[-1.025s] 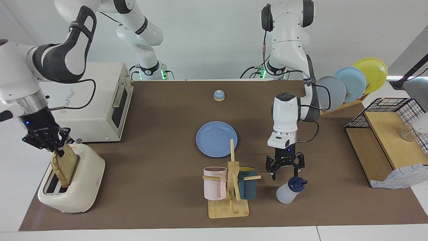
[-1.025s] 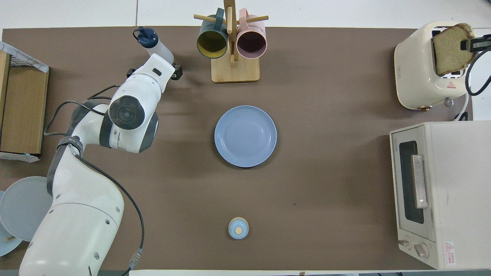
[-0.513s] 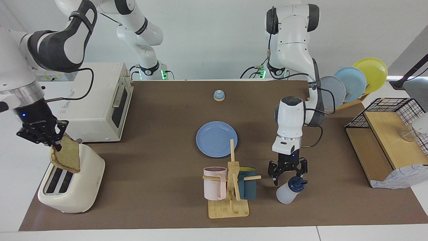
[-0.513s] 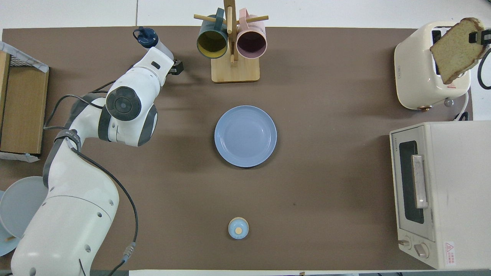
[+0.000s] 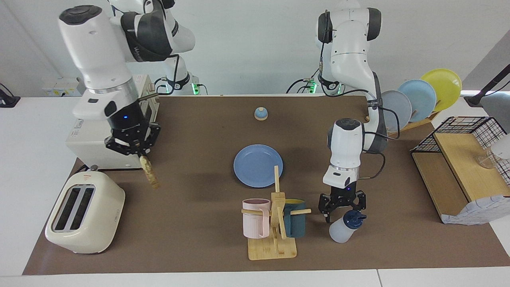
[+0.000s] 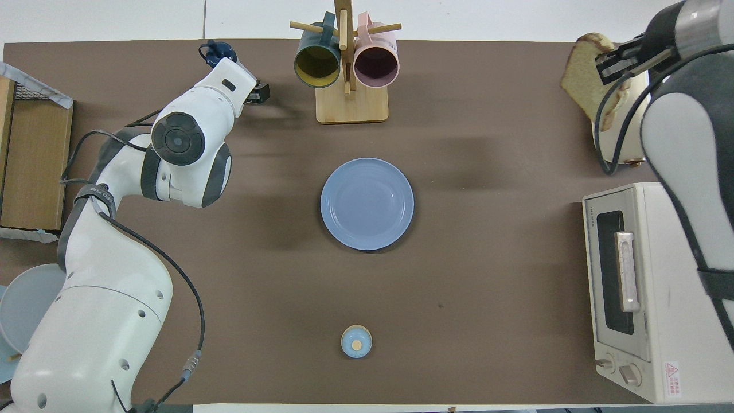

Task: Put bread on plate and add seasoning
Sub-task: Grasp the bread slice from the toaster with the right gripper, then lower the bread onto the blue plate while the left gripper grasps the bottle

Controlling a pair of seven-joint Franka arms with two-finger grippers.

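The bread (image 5: 151, 175) hangs on edge in the air, with my right gripper (image 5: 141, 156) shut on its top edge. It is over the mat beside the toaster, on the side toward the plate. In the overhead view the bread (image 6: 584, 80) and the right gripper (image 6: 611, 64) show at the toaster's edge. The blue plate (image 5: 258, 165) (image 6: 367, 203) lies bare at mid-table. The seasoning bottle (image 5: 342, 230) stands beside the mug rack. My left gripper (image 5: 343, 208) is open, low over the bottle's navy cap (image 6: 217, 53), with its fingers either side.
A cream toaster (image 5: 83, 211) with two slots sits at the right arm's end. A toaster oven (image 5: 95, 135) (image 6: 648, 287) stands nearer the robots. The mug rack (image 5: 275, 223) holds two mugs. A small bell (image 5: 260, 114), a plate rack (image 5: 418, 99) and a wire shelf (image 5: 458, 171) are also here.
The right arm lifted the bread out of the toaster and swung it toward the plate. The left gripper shifted a little, level, at the bottle's cap.
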